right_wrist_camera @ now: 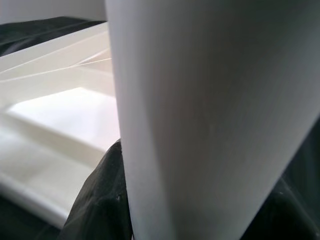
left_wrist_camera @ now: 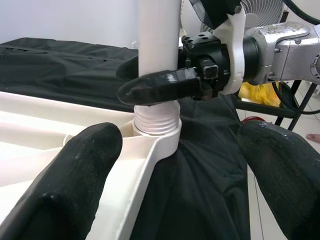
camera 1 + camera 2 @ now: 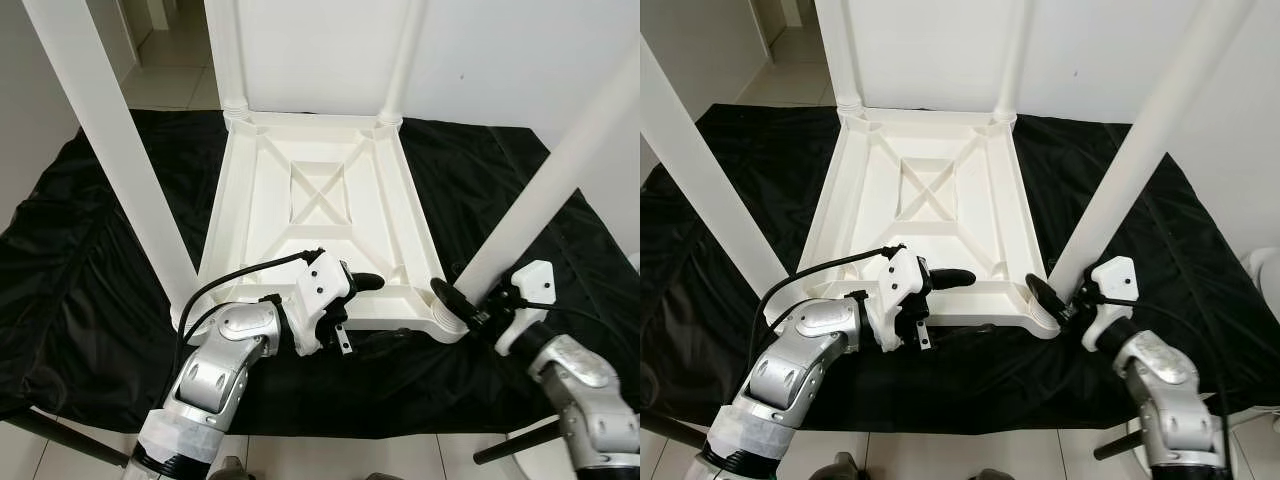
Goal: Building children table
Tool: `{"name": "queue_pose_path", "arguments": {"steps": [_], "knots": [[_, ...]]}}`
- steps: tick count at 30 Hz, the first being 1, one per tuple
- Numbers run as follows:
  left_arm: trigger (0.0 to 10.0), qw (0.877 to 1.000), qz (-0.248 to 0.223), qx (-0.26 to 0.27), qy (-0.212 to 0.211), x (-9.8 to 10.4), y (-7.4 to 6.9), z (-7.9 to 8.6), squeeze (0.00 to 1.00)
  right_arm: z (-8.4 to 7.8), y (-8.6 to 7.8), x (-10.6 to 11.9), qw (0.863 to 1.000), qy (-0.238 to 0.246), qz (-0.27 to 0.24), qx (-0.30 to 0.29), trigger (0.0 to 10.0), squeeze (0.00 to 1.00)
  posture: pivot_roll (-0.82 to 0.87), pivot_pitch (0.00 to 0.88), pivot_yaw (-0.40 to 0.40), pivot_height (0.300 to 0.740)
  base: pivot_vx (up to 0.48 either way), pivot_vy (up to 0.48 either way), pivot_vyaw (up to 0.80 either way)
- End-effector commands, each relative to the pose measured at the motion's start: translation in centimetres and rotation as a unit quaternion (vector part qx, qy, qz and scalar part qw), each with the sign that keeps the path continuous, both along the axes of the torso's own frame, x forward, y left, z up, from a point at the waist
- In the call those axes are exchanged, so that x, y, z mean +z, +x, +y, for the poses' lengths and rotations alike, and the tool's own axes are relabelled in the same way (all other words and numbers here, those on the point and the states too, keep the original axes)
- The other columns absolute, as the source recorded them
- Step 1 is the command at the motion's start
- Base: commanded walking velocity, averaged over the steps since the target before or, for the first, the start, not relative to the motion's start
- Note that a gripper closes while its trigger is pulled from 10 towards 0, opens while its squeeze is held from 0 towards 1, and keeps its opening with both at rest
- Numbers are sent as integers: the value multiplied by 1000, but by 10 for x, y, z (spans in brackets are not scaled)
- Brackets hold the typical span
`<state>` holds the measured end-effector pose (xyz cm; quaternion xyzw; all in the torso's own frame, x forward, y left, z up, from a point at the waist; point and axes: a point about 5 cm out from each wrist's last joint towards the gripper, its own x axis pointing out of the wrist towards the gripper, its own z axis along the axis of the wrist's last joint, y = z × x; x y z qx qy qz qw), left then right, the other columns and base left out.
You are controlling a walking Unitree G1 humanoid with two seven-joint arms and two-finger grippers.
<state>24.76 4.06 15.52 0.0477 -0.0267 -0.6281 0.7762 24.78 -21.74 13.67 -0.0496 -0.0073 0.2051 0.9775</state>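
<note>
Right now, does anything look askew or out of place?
The near-right leg stands upright in its corner socket, threads still exposed, while the right end effector grips its base. Otherwise nothing stands out.

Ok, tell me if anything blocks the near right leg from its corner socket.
Nothing visible does. The leg already stands in the corner socket of the upturned tabletop, with the right gripper clamped round its base.

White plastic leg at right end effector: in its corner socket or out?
In. White plastic leg stands upright, threaded base seated in the tabletop's corner socket.

4 legs (image 3: 545,200), 1 tabletop (image 3: 320,225)
</note>
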Motion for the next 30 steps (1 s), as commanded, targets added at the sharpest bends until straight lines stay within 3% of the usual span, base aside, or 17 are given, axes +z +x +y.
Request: {"name": "queue_pose_path", "arguments": {"steps": [1, 9, 10, 11, 12, 13, 14, 15, 16, 20, 27, 28, 30], "knots": [[10000, 998, -1, 59, 4, -4, 5, 1, 0, -2, -1, 0, 999, -4, 3, -44, 10000, 0, -21, 7, -37, 740, 0, 0, 0], [10000, 998, 0, 64, 4, -4, 5, 1, 0, 20, -7, 1, 991, 30, -2, -134, 10000, 0, -30, 24, -33, 740, 0, 0, 0], [10000, 998, -1, 63, 4, -4, 5, 1, 0, 28, -8, -2, 980, 53, 7, -192, 10000, 0, -31, 32, -30, 740, 0, 0, 0], [10000, 998, -1, 63, 4, -4, 5, 1, 0, 28, -8, -2, 980, 53, 7, -192, 10000, 0, -31, 32, -30, 740, 0, 0, 0], [10000, 998, -1, 64, 4, -3, 6, 1, 0, 37, -9, -6, 965, 57, 13, -256, 10000, 0, -31, 38, -30, 740, 0, 0, 0], [10000, 998, -1, 64, 4, -3, 6, 1, 0, 37, -9, -6, 965, 57, 13, -256, 10000, 0, -31, 38, -30, 740, 0, 0, 0], [10000, 998, -1, 66, 2, -2, 7, 1, 0, 45, -10, -8, 949, 65, 21, -307, 10000, 0, -33, 44, -25, 740, 0, 0, 0], [10000, 998, -1, 66, 2, -2, 7, 1, 0, 45, -10, -8, 949, 65, 21, -307, 10000, 0, -33, 44, -25, 740, 0, 0, 0], [10000, 998, 0, 67, 0, -1, 7, 2, 0, 50, -11, -10, 939, 68, 26, -337, 10000, 0, -33, 44, -25, 740, 0, 0, 0], [10000, 998, 1, 70, -4, 1, 8, 2, 0, 59, -11, -9, 929, 79, 25, -360, 10000, 0, -25, 49, -24, 740, 0, 0, 0], [10000, 998, 0, 70, -4, 1, 8, 3, 0, 61, -11, -7, 930, 86, 29, -356, 10000, 0, -28, 52, -22, 740, 0, 0, 0], [10000, 997, -1, 71, -3, 1, 8, 3, 0, 59, -12, -4, 933, 88, 25, -347, 10000, 1000, -29, 53, -25, 740, 0, 0, 0], [10000, 997, -2, 71, -3, 1, 9, 3, 0, 58, -12, -2, 935, 90, 22, -342, 10000, 1000, -29, 53, -25, 740, 0, 0, 0]]}}
